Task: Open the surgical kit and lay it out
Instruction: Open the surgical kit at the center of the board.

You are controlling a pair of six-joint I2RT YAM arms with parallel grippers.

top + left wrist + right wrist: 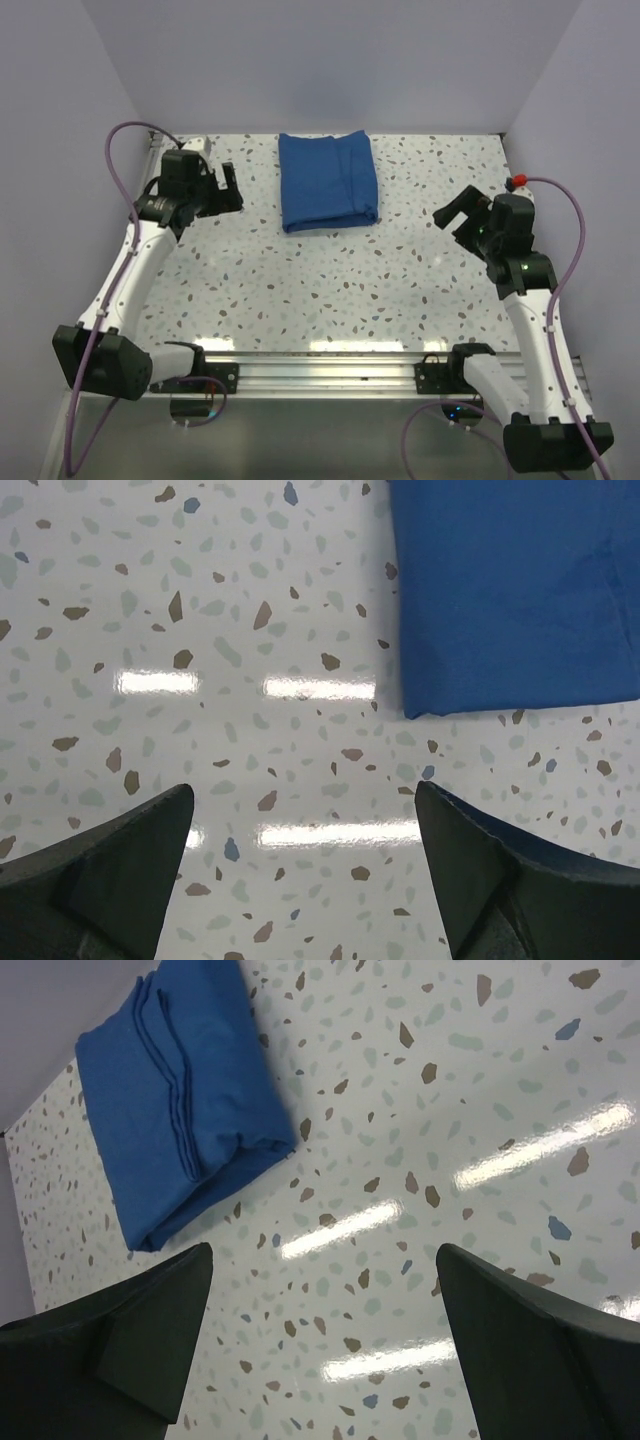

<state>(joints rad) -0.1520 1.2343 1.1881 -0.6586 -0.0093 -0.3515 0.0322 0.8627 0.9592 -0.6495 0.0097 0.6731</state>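
Your folded blue cloth wrap (328, 181) lay at the far middle of the bench (330, 290). It looked soft and limp, likely to slide, so a loose layered edge was probably the place to pinch. Your left pincer (231, 186) and right pincer (458, 210) stood wide apart, empty, touching nothing.

Bright overhead light, glare streaks.

Pale lilac walls (330, 60) enclose a glossy, speckled white table (300, 290) streaked with reflected light
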